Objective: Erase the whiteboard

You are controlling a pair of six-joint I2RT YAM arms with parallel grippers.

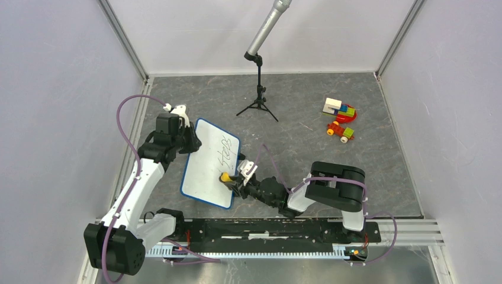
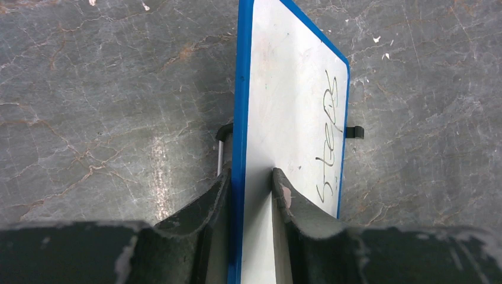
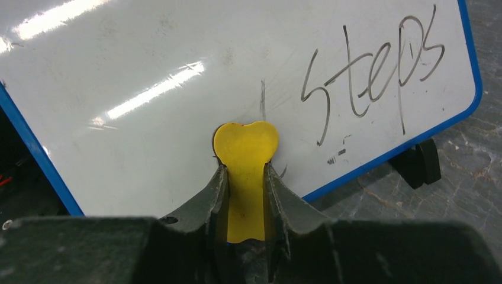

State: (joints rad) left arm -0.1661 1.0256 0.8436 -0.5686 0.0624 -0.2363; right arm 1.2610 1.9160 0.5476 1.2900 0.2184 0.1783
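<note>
The whiteboard [image 1: 207,168] is white with a blue rim and stands tilted on the table, with black handwriting "steps" [image 1: 225,152] near its far right part. My left gripper [image 1: 190,141] is shut on the board's left edge, seen edge-on in the left wrist view [image 2: 248,177]. My right gripper [image 1: 232,180] is shut on a yellow eraser [image 1: 225,177] whose rounded end presses against the board face. In the right wrist view the eraser [image 3: 245,160] touches the whiteboard [image 3: 148,89] just left of and below the writing [image 3: 367,71].
A black tripod with a grey pole [image 1: 258,89] stands behind the board. Coloured toy blocks [image 1: 340,119] lie at the far right. A black clip [image 3: 423,163] sits at the board's lower edge. Grey walls close in both sides.
</note>
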